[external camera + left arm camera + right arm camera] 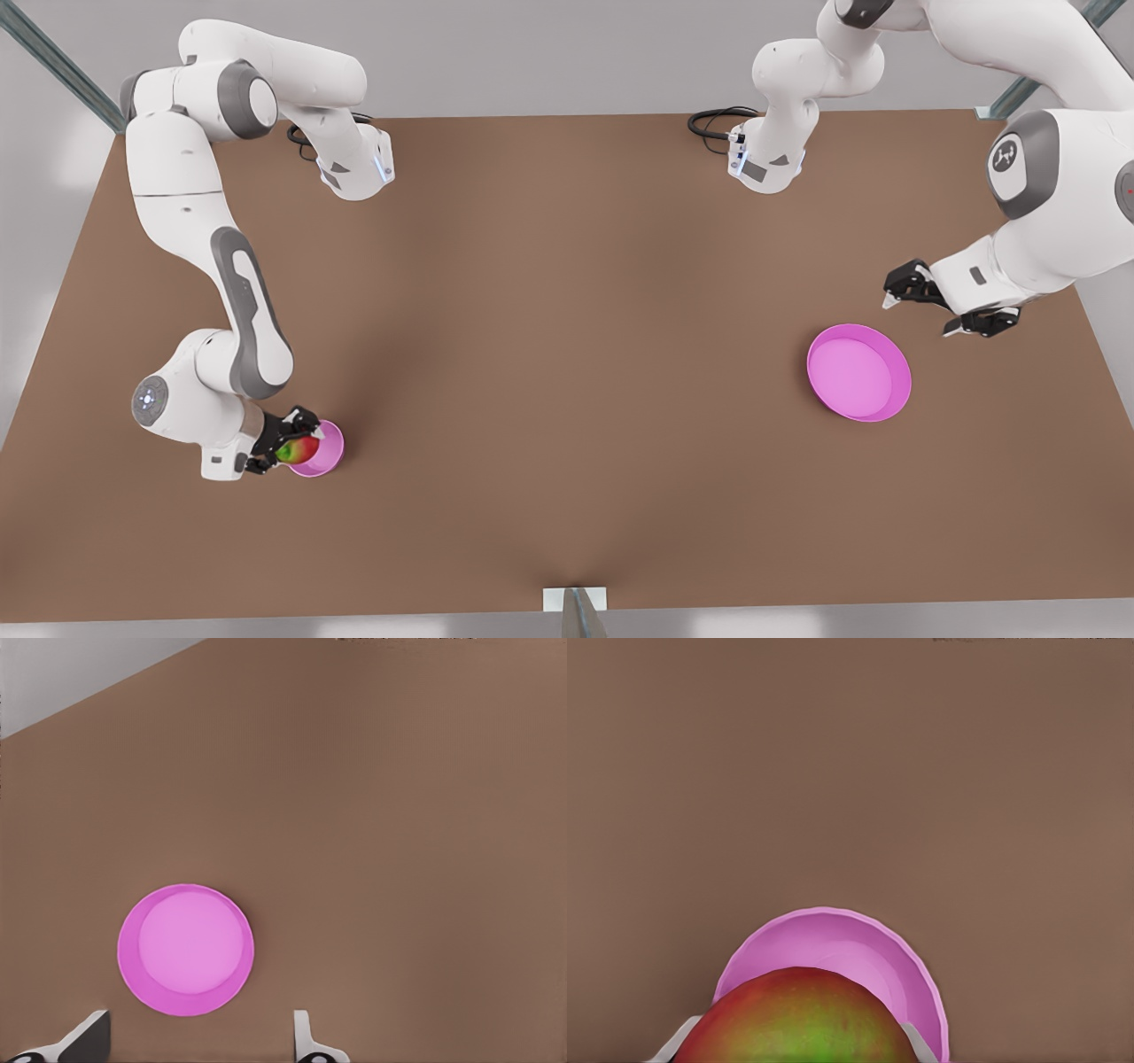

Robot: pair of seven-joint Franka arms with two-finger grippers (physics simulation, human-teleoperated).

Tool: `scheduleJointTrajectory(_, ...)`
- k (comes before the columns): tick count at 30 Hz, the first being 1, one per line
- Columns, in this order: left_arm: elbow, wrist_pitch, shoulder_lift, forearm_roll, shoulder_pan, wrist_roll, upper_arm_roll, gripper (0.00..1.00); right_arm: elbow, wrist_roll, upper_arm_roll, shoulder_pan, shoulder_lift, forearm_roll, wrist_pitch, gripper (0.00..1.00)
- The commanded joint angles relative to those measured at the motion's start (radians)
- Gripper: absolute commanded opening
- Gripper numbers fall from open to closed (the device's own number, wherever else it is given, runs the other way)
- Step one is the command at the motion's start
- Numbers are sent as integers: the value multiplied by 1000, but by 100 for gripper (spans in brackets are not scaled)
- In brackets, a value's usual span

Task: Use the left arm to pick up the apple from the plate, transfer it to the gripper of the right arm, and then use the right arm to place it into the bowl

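The red and green apple is held in my right gripper, which is shut on it at the front view's left. It hangs just over the left edge of the small deep pink bowl. In the right wrist view the apple sits between the fingers, with the bowl just beyond. The wide pink plate lies bare at the front view's right. My left gripper hovers open beside and above it. The left wrist view shows the plate ahead of that open gripper.
Both things rest on a brown table. The two arm bases stand at its far edge. A small metal post sits at the near edge. A wide stretch of table separates the bowl and the plate.
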Motion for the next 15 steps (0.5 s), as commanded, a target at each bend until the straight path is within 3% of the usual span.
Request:
scheduleJointTrajectory(1,2,1,-1,-1,0,-372,0,100,0,0,0,-3,6,-17,61,71)
scheduleJointTrajectory(4,0,1,-1,-1,0,-374,0,100,0,1,0,-4,4,-17,61,74)
scheduleJointTrajectory(6,0,1,0,-1,0,-372,0,100,0,1,0,-4,6,-15,61,100)
scheduleJointTrajectory(15,0,1,-1,-1,-1,-375,0,100,-7,11,5,8,4,-15,45,100)
